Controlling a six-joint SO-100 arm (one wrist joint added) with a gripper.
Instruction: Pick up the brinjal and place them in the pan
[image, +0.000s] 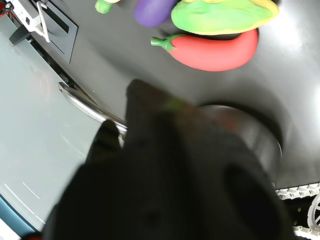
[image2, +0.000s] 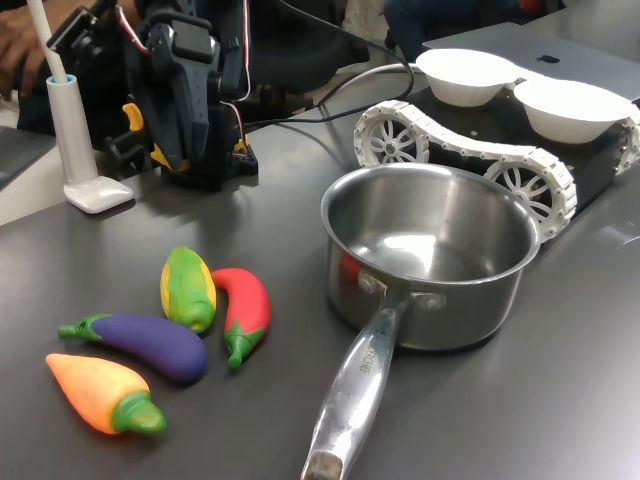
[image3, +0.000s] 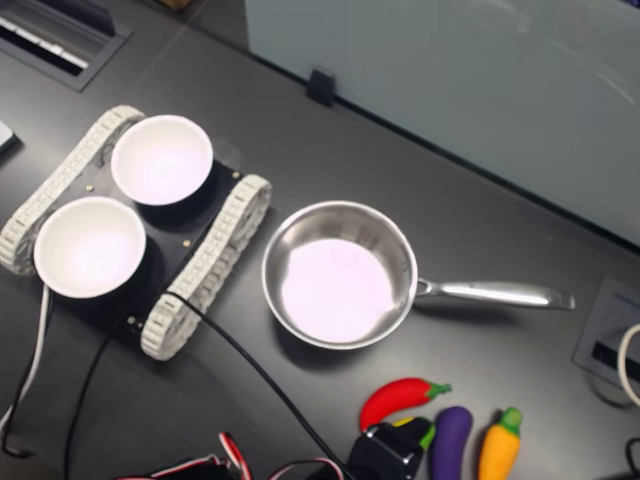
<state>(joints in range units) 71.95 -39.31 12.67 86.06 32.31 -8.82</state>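
Nothing done: the brinjal (image2: 145, 342) lies lower left in the first exterior view, the pan (image2: 430, 262) empty; my jaws' state I cannot tell.

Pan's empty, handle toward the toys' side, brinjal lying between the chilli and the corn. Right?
Not quite. In the first exterior view the brinjal lies between the carrot and the corn; the chilli is on the corn's far side. The rest holds: the pan is empty, its handle pointing toward the toys' side.
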